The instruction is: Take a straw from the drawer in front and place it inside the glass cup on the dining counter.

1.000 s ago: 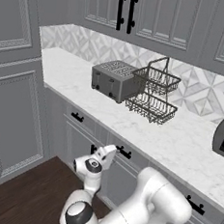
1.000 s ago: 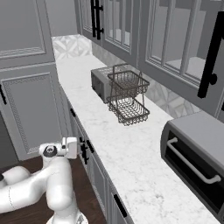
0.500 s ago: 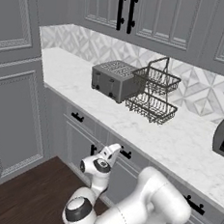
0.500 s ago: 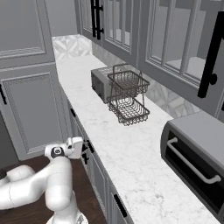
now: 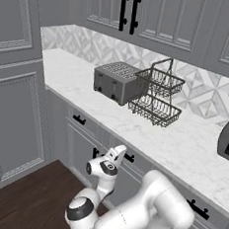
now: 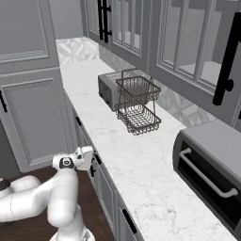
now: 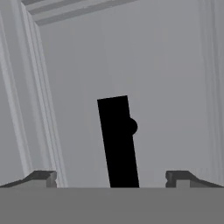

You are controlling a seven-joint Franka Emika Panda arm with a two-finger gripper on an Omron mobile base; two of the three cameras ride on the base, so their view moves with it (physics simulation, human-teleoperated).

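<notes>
The drawer (image 5: 142, 165) is shut; its grey panelled front (image 7: 166, 87) faces my hand. Its black bar handle (image 7: 117, 140) runs between my two finger tips in the hand view. My gripper (image 7: 112, 177) is open, one tip on each side of the handle and not touching it. From the left base view, the gripper (image 5: 124, 155) sits right at the handle (image 5: 129, 158) under the worktop edge. In the right base view the gripper (image 6: 94, 161) is against the cabinet front. The straw is hidden inside the drawer. The glass cup and the dining counter are out of view.
On the marble worktop (image 5: 183, 143) stand a toaster (image 5: 115, 81), a two-tier wire basket (image 5: 157, 96) and a dark oven (image 6: 212, 169). A tall grey cabinet (image 5: 17, 92) closes the left side. More drawers with black handles (image 5: 79, 119) line the front above the wood floor (image 5: 23, 207).
The hand has moved forward and a little lower, closing in on the drawer's handle. The jaws have stayed open.
</notes>
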